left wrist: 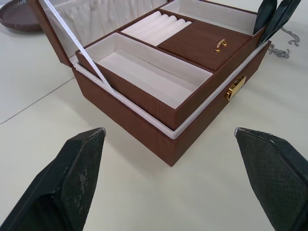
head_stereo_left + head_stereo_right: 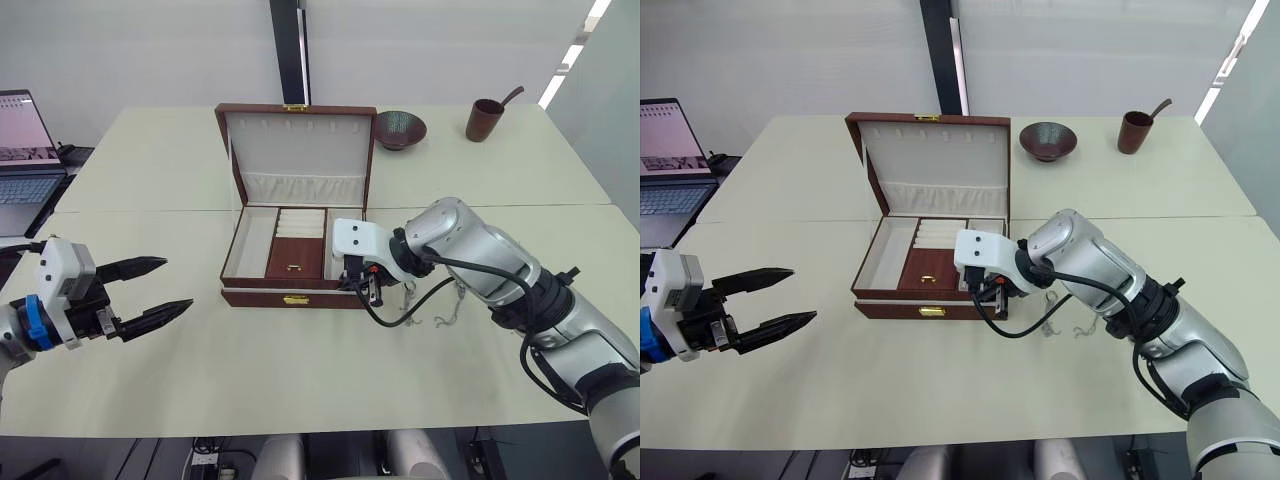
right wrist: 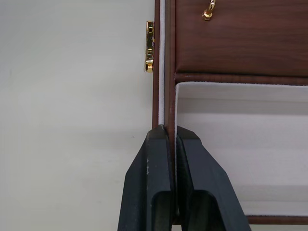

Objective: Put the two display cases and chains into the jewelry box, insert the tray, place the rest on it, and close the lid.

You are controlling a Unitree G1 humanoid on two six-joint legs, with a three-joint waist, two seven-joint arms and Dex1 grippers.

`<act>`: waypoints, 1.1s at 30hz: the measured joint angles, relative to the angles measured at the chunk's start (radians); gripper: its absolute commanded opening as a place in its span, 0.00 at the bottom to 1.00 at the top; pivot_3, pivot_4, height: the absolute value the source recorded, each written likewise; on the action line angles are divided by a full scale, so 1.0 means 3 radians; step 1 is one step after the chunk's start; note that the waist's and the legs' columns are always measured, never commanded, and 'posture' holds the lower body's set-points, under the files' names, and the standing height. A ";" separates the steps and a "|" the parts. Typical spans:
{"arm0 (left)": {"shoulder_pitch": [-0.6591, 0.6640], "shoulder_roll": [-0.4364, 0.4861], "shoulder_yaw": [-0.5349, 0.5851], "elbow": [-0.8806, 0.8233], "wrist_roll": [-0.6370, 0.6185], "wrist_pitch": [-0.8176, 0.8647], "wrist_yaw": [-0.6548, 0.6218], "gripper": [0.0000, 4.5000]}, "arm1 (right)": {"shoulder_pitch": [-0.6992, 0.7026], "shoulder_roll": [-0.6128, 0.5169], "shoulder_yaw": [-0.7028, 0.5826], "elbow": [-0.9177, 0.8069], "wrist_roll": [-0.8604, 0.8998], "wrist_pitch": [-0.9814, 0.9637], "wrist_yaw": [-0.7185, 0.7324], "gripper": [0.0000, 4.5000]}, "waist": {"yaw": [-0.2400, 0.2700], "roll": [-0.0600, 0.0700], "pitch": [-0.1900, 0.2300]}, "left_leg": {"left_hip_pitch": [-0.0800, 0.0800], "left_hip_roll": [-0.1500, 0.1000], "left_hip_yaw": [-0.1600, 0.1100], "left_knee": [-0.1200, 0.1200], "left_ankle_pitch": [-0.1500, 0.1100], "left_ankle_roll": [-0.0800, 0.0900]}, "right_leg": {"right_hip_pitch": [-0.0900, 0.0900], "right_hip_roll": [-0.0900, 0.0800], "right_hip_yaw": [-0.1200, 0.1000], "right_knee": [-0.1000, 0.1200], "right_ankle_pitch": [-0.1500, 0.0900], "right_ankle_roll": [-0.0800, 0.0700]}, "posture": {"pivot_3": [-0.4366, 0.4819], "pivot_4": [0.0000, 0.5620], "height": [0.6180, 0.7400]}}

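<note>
I see the box [image 2: 290, 290] sitting mid-bench [image 2: 300, 370], its lid [image 2: 297, 150] standing up behind it. The tray [image 1: 159, 67] rests inside, raised above the rim. My right claw [image 3: 168, 144] is pinched on the tray's front wall at the box's right front corner, one finger inside and one outside. Chains [image 2: 445, 310] lie on the bench just right of the box. My left claw [image 2: 150, 290] hovers released, well left of the box

Right arm [image 2: 480, 250]: rounded silver-grey shells, black joints, black cable looping beneath, white wrist block. Left gripper [image 2: 140, 290]: white housing, blue ring at 9 o'clock, tapered black fingers [image 1: 72, 187], textured pads.
</note>
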 measured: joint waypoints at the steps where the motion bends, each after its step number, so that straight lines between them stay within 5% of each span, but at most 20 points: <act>1: 0.0000 0.0000 0.0000 0.0011 0.0005 -0.0002 -0.0002 1.00 | 0.0000 0.0002 0.0000 0.0000 0.0015 0.0005 -0.0008 0.01 | -0.0001 0.0000 0.0000 | 0.0000 0.0000 0.0000 0.0000 0.0000 0.0000 | 0.0000 0.0000 0.0000 0.0000 0.0000 0.0000 | 0.48 0.27 0.95; 13: -0.0011 -0.0002 -0.0065 0.0019 0.0009 -0.0016 -0.0014 1.00 | 0.0011 0.0096 0.0003 0.0059 0.0092 0.0007 -0.0121 0.01 | -0.0025 0.0000 0.0000 | 0.0000 0.0001 0.0000 0.0000 0.0000 0.0000 | 0.0000 0.0000 0.0000 0.0001 0.0000 0.0000 | 0.48 0.27 0.95; 22: -0.0009 -0.0002 -0.0065 0.0019 0.0010 -0.0055 -0.0009 1.00 | -0.0040 0.0150 -0.0242 0.0135 0.0232 -0.0092 -0.0129 0.52 | -0.0017 0.0000 0.0000 | 0.0000 -0.0002 -0.0001 0.0000 0.0000 0.0000 | 0.0000 -0.0003 -0.0001 0.0000 0.0000 0.0000 | 0.48 0.27 0.95; 27: 0.0003 -0.0006 -0.0065 0.0018 0.0008 -0.0056 -0.0003 1.00 | -0.0043 0.0174 -0.0522 0.0133 0.0383 -0.0340 -0.0100 0.52 | -0.0018 0.0000 0.0000 | 0.0000 -0.0001 0.0000 0.0000 0.0000 0.0000 | 0.0000 -0.0002 -0.0001 0.0000 0.0000 0.0000 | 0.48 0.27 0.95; 33: 0.0010 -0.0087 -0.0064 -0.0067 -0.0031 -0.0034 0.0013 1.00 | 0.0286 0.0618 -0.0752 0.0402 0.0327 -0.1332 -0.0423 0.22 | -0.0021 -0.0001 0.0000 | 0.0000 0.0000 0.0001 0.0000 0.0000 0.0000 | 0.0001 -0.0002 0.0000 0.0002 0.0001 0.0001 | 0.48 0.27 0.95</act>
